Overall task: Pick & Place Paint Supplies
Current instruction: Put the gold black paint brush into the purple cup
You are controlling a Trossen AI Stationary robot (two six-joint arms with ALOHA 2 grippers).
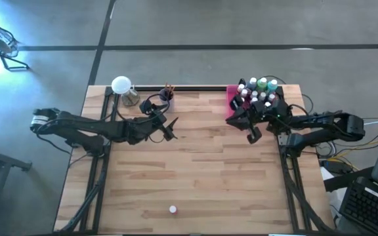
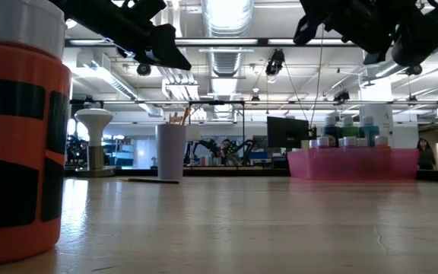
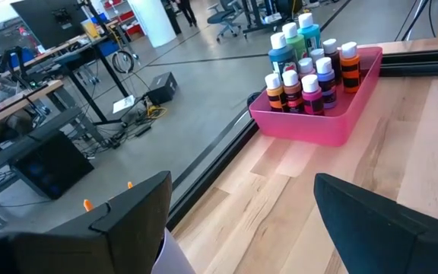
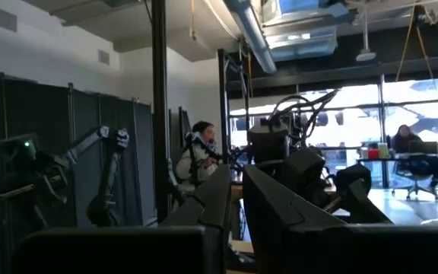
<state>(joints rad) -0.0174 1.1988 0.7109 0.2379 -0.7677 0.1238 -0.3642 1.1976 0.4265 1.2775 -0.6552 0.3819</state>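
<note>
both arms were dark, chunky jointed things; black cables looped off them; the grippers had flat black fingers

No writing, brand, number or sign can be read in any of the views. The paint bottles point(image 3: 304, 70) standing in the pink tray point(image 3: 333, 125) carry label bands of dark and colour, yet no letters can be made out on them (only blocks of tone). The orange bottle point(image 2: 17, 137) close to the low camera, well in front of the tray, shows black patches on its wrap with no legible characters. The monitors point(image 2: 287, 132) in the room behind the tray are dark, and no signs on the walls there can be made out.
</note>
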